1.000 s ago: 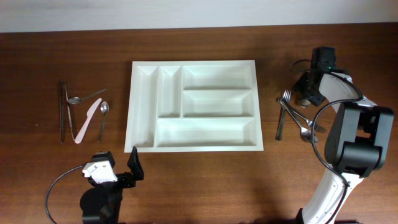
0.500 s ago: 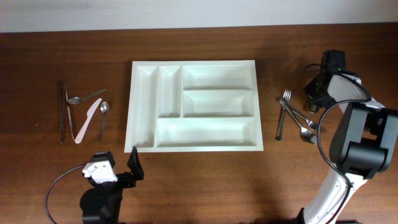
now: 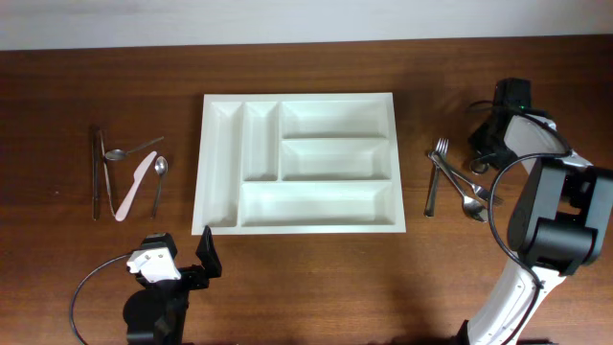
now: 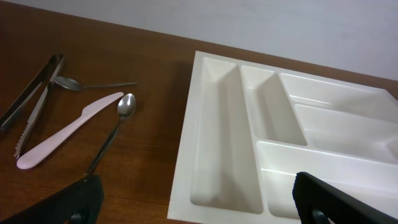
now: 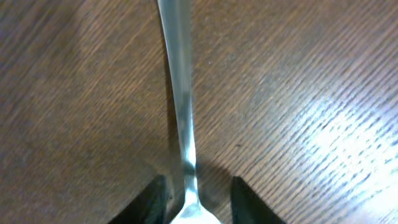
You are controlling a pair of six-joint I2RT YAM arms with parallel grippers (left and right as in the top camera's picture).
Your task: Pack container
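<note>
Cutlery tray [image 3: 298,97], five compartments. 9 o'clock: one tongs [image 3: 97,172], two spoons [image 3: 158,182], one pink knife [image 3: 135,184]. 3 o'clock: cutlery pile [image 3: 460,184], count unclear. Left end effector [image 4: 196,186] released; right end effector [image 5: 196,199] released, astride spoon handle [image 5: 181,93].

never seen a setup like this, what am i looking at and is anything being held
These are two robot arms at a wooden table, each ending in a two-finger gripper. One picture looks down from above; the other two come from cameras on the wrists. A white cutlery tray lies empty in the middle. Left of it are tongs, two spoons and a pink knife; right of it, forks and a spoon. The left gripper sits open near the tray. The right gripper is open, a finger each side of a metal handle. Nothing is held.
</note>
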